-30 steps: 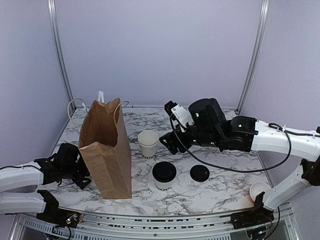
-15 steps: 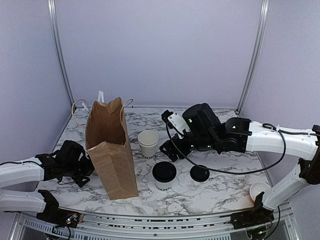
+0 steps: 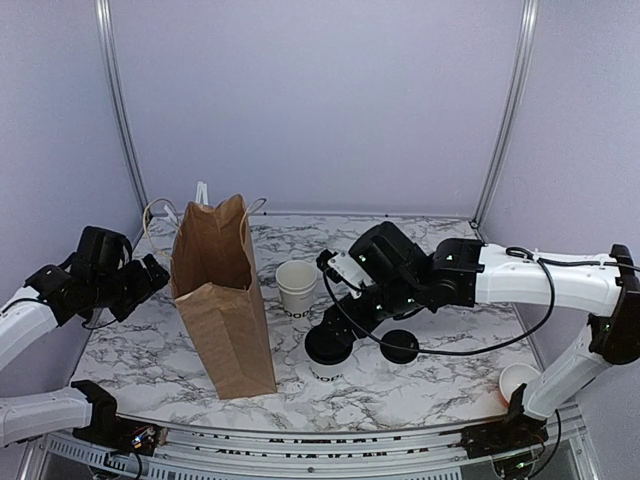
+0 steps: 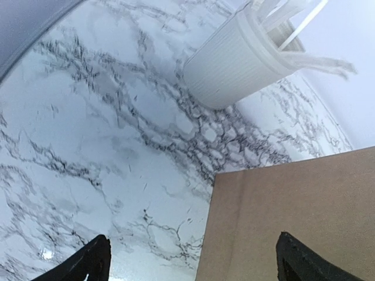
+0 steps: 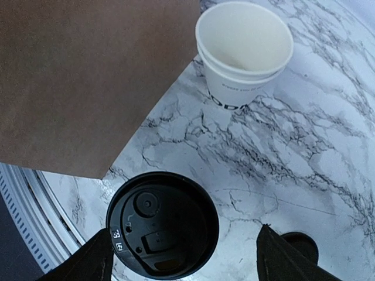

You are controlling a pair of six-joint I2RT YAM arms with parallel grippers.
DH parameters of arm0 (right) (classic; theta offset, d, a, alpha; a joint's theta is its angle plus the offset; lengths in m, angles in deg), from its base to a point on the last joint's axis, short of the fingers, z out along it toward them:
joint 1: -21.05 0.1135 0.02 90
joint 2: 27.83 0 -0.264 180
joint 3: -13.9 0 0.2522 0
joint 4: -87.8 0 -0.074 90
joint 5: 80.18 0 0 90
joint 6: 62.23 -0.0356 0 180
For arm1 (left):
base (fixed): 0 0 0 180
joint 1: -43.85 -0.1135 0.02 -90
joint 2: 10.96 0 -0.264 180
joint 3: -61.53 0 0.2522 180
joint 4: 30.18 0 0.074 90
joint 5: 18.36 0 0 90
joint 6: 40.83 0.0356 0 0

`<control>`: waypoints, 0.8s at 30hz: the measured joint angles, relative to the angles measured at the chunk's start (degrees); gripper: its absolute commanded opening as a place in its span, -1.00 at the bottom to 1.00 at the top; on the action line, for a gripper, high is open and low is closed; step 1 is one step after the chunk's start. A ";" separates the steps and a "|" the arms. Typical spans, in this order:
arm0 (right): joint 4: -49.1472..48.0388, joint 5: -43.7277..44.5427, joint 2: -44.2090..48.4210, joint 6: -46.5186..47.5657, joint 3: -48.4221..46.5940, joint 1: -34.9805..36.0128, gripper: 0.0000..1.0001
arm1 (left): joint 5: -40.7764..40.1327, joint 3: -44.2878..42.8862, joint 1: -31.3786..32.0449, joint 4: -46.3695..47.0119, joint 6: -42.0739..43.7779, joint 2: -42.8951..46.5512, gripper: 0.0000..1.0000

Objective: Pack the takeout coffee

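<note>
Right fingers stood wide astride takeout coffee, its side mostly hidden; left fingers wide, bag cropped at 5 o'clock.

the right gripper hangs over the takeout coffee, seen from above as a round black lid with a sip hole and small raised marks. the dark fingers stand wide, one on each side of the lid; whether either touches it cannot be told. the cup stands near the edge of the marble table, where a ribbed metal rail runs. a brown paper bag rises just beside it. further in from that edge, a stack of white cups, lidless and lettered in black, stands by the bag. a loose black lid lies flat, partly hidden by one finger.
</note>
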 measured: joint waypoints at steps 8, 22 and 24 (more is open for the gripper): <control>7.45 -1.33 -2.86 -2.16 -3.21 2.38 0.61 | -2.60 -11.37 -1.16 -3.63 8.96 1.03 0.98; 12.48 0.46 -7.54 -2.10 -8.92 4.24 0.68 | -3.93 -25.99 -1.29 -7.67 17.22 0.68 0.98; 12.85 0.79 -8.15 -1.81 -8.92 4.28 0.69 | -3.91 -27.54 -1.29 -7.82 17.75 0.61 0.98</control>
